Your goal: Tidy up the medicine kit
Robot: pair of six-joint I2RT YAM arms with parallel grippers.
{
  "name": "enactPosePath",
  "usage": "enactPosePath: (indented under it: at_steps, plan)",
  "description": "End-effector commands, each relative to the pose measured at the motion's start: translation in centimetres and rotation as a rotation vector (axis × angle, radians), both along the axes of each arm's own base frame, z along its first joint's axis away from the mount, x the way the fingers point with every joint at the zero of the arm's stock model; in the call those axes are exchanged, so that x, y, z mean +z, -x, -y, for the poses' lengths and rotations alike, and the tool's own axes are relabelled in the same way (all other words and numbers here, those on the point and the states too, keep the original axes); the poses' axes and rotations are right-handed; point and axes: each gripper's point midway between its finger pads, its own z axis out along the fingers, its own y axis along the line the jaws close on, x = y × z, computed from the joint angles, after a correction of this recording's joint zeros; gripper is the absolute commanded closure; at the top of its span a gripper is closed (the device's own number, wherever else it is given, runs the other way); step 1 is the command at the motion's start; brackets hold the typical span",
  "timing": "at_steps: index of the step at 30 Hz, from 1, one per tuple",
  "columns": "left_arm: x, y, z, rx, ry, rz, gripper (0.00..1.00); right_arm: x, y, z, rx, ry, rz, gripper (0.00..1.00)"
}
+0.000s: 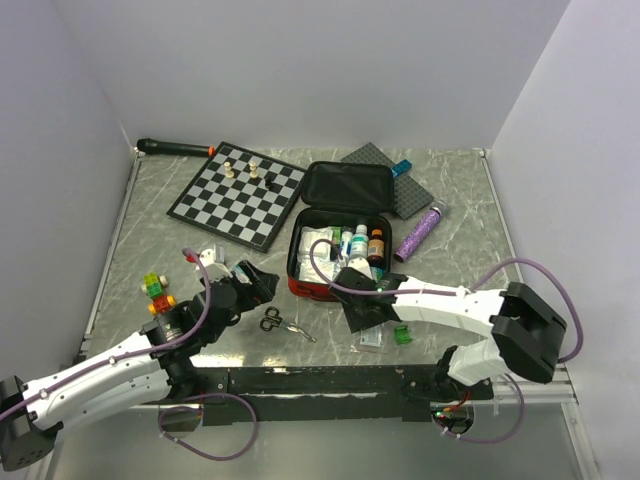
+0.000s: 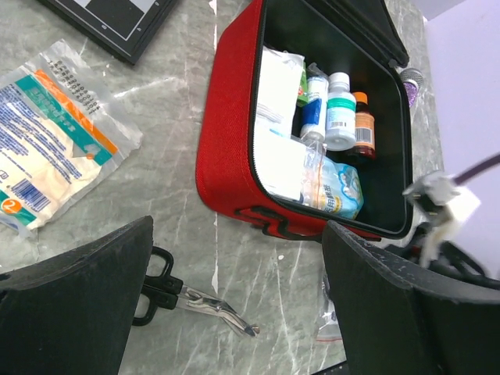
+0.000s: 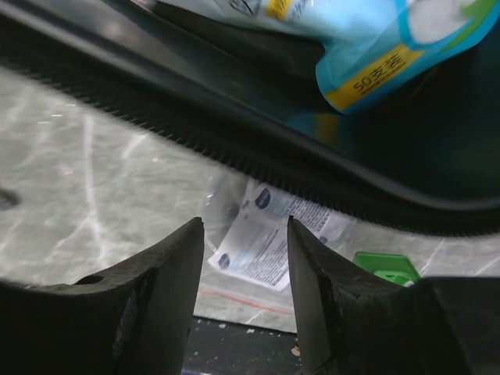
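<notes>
The red medicine kit [image 1: 297,265] lies open mid-table, lid [image 1: 346,186] folded back, with bottles [image 1: 360,243] and white packets inside. My left gripper [image 1: 256,284] hovers wide open left of the kit, over black-handled scissors [image 2: 187,298] on the table. The left wrist view shows the kit's red wall [image 2: 226,141], with nothing between the left gripper's [image 2: 238,234] fingers. My right gripper [image 1: 364,312] sits at the kit's front edge. In its wrist view the right gripper [image 3: 244,226] is open above a clear bag holding a leaflet [image 3: 266,244], below the kit's zip rim [image 3: 273,156].
A sealed gauze packet [image 2: 47,141] lies left of the kit. A chessboard [image 1: 237,193] with a few pieces, grey plates [image 1: 405,190], a purple tube [image 1: 420,232] and a black tool [image 1: 175,147] sit farther back. Toy bricks [image 1: 157,292] and a green piece [image 1: 402,335] lie near the front.
</notes>
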Motion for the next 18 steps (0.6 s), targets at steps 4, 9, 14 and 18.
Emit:
enactPosePath:
  at_steps: [4, 9, 14, 18]
  plan:
    - [0.3, 0.3, 0.3, -0.008, 0.047, -0.004, 0.07, -2.1, 0.5, 0.7, -0.038, 0.075, -0.048, 0.47]
    - [0.1, 0.4, 0.2, -0.009, 0.049, -0.008, 0.07, -2.4, 1.2, 0.8, -0.028, 0.08, -0.073, 0.59]
    - [0.0, 0.4, 0.1, -0.006, 0.052, -0.004, 0.07, -1.6, 1.8, 0.7, -0.01, 0.083, -0.07, 0.81]
    - [0.0, 0.4, 0.3, -0.011, 0.054, -0.004, 0.07, -0.3, 1.9, 0.3, 0.015, 0.088, -0.049, 0.98]
